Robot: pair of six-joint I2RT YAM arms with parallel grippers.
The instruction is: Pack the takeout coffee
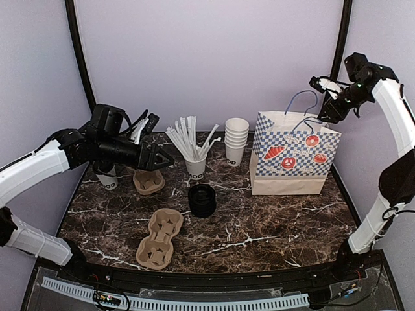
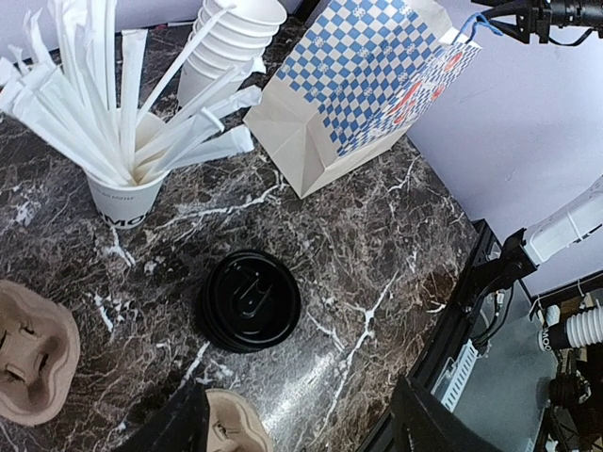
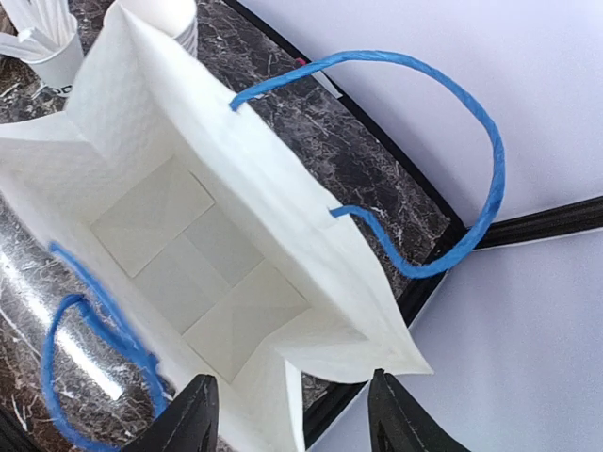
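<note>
While the paper bag (image 1: 295,155) stands open far right, probably so the drink can drop straight in, the right fingers (image 3: 193,419) hover apart over its mouth. Meanwhile the left fingers (image 2: 179,424) are apart too, empty. The cup (image 1: 107,181) sits far left, the lid (image 1: 202,199) mid-table.

I'm looking at a dark marble counter (image 1: 272,220). Back right corner: a paper bag (image 1: 292,159), blue-and-white checks with pastry prints, upright, mouth open, both blue cord handles (image 3: 471,169) sticking up. My right wrist view shows its white inside and folded bottom. Just left of the bag there's a stack of white cups (image 1: 236,141), upright, near the back edge. Left of that, a white cup of wrapped straws (image 1: 194,162), straws fanning out. Toward the back left, one brown pulp carrier (image 1: 149,182). I also see a second carrier (image 1: 160,238), two wells, lying flat near the front edge, left of centre, well apart from the first.
</note>
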